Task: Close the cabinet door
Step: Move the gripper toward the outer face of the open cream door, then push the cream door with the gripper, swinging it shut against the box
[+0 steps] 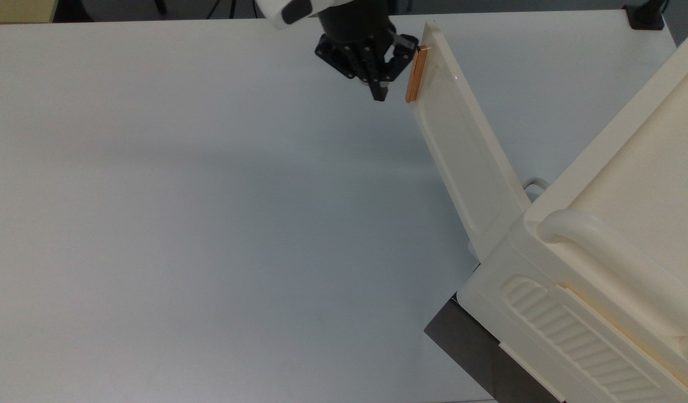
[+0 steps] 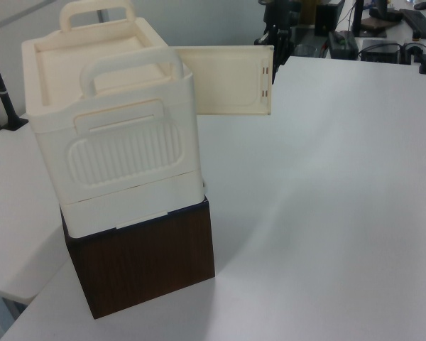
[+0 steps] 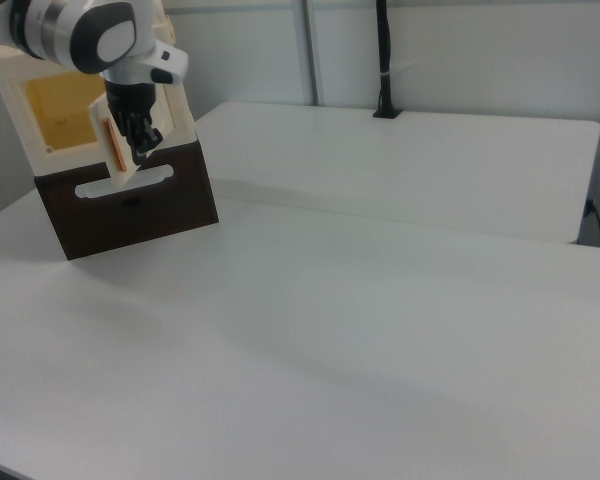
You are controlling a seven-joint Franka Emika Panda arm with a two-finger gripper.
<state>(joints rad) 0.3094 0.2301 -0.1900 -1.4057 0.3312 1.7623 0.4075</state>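
One cream-white plastic box-like cabinet [image 1: 618,268] with a ribbed side panel stands on one dark brown wooden block [image 2: 145,263] at the white table [image 1: 209,224] edge. Its one flat cream-white cabinet door [image 1: 467,151] stands swung wide open over the table, its single copper-orange bar handle [image 1: 416,75] outermost. The one black two-finger gripper [image 1: 380,92] hangs just beside that handle; its fingers are closed.

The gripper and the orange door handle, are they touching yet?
Cannot tell. In the top view the gripper sits right beside the handle, its body overlapping the handle's top end; no gap or contact is plain.
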